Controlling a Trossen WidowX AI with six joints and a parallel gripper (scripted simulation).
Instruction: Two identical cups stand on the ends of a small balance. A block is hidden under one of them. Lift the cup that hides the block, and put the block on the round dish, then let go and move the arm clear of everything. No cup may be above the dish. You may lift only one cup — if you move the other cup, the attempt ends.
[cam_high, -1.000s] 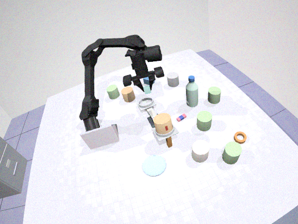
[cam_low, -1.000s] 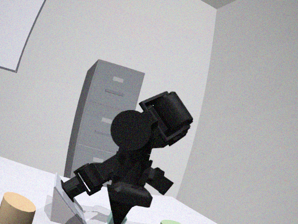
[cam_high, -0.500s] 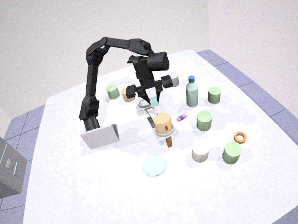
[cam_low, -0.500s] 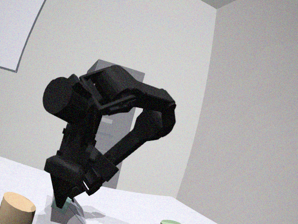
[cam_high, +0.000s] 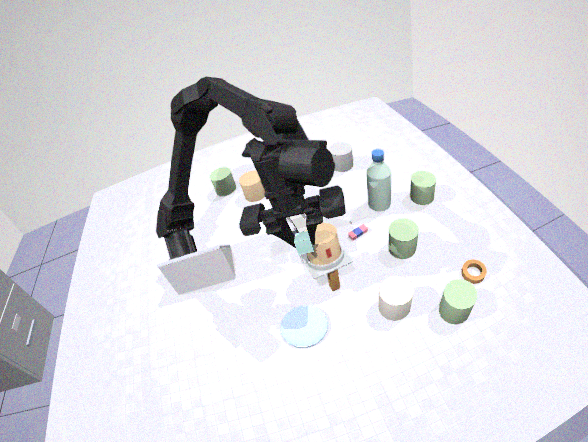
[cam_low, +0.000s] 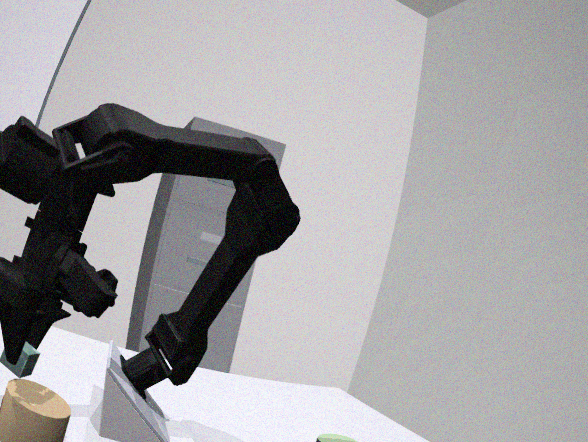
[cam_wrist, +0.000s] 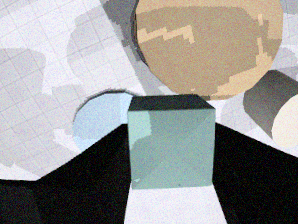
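My gripper (cam_high: 303, 243) (cam_low: 21, 357) (cam_wrist: 167, 132) is shut on a teal block (cam_high: 303, 243) (cam_low: 30, 361) (cam_wrist: 172, 150) and holds it in the air. One tan cup (cam_high: 327, 242) (cam_low: 37, 415) (cam_wrist: 210, 50) with a red mark stands on the near end of the balance (cam_high: 320, 270). The block hangs close to this cup, a little higher than its top in the exterior view. The other tan cup (cam_high: 252, 187) stands on the table at the back, off the balance. The arm hides the far end of the balance. The pale blue round dish (cam_high: 305, 335) (cam_wrist: 97, 120) bears nothing.
A bottle (cam_high: 379, 187), a pink and blue piece (cam_high: 358, 232) and a green cup (cam_high: 403, 240) are right of the balance. A white cup (cam_high: 395, 300) is right of the dish. A brown piece (cam_high: 334, 281) sits at the balance's near end. A panel (cam_high: 200, 270) stands by the arm's base.
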